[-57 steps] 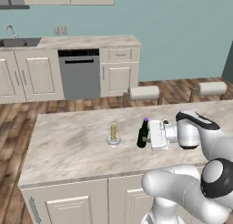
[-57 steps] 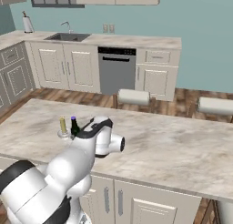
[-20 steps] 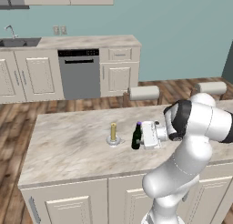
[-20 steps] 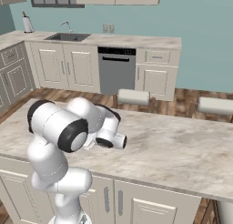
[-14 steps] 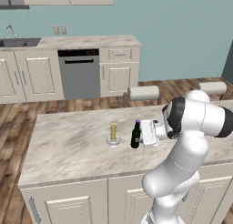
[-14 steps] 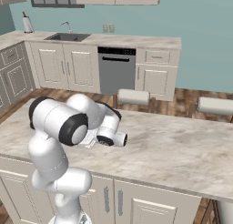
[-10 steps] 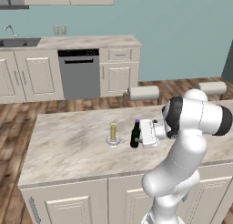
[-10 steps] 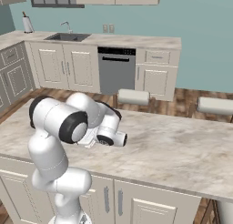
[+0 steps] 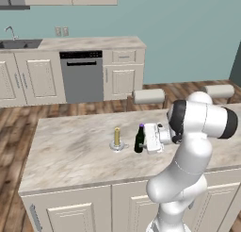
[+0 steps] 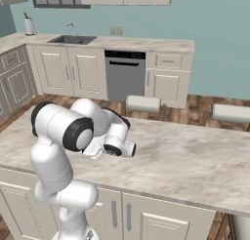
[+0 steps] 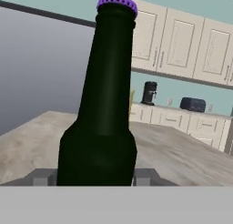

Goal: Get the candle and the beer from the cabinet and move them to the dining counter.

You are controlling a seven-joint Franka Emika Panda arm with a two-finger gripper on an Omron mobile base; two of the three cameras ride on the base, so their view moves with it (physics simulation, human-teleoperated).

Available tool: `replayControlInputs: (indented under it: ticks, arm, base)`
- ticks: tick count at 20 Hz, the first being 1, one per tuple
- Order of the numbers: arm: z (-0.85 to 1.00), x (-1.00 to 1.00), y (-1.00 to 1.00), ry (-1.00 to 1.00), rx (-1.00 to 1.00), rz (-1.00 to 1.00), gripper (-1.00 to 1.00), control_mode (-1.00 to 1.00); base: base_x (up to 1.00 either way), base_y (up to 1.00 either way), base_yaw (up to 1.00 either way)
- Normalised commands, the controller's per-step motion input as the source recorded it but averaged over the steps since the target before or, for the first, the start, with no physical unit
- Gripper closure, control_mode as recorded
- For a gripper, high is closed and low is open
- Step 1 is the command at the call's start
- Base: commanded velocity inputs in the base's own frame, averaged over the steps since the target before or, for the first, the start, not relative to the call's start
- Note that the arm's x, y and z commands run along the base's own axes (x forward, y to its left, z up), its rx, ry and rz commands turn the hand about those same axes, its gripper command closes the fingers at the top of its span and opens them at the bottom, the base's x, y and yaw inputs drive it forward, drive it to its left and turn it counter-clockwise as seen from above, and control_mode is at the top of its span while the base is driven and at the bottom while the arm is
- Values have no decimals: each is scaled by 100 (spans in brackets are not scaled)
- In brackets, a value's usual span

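The beer [image 9: 139,140], a dark bottle with a purple cap, stands upright on the dining counter [image 9: 70,155], just right of the candle [image 9: 116,137] in its small silver dish. My gripper [image 9: 143,141] reaches in from the right, level with the counter top, and is shut on the bottle's body. In the hand view the beer [image 11: 107,104] is very close, with a grey fingertip [image 11: 43,176] against each side of its base. The arm's body hides both objects in the right base view, where the dining counter [image 10: 195,161] stretches to the right. The cabinet is in view.
Two cushioned stools [image 9: 148,95] [image 9: 219,90] stand beyond the counter's far edge. Behind them is a wall run with a dishwasher [image 9: 82,75] and a sink [image 10: 71,39]. A coffee machine [image 11: 149,93] and a toaster [image 11: 192,104] sit on a far worktop.
The arm's elbow has lifted and swung in over the counter. The beer has slid a little left toward the candle, still between the fingers. The candle has not moved.
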Motion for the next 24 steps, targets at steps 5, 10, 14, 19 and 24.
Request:
replayControlInputs:
  ticks: [5,10,14,19,24]
  arm:
    - [-8,1,0,-3,0,1,-100,-100]
    - [0,0,0,-3,0,0,-100,-100]
    - [0,-9,0,-2,0,0,-100,-100]
    - [0,-11,-3,-1,0,0,-100,-100]
    - [1,-20,-17,0,0,0,-100,-100]
  base:
    - [0,0,0]
    - [0,0,0]
    - [0,0,0]
    - [0,0,0]
    - [0,0,0]
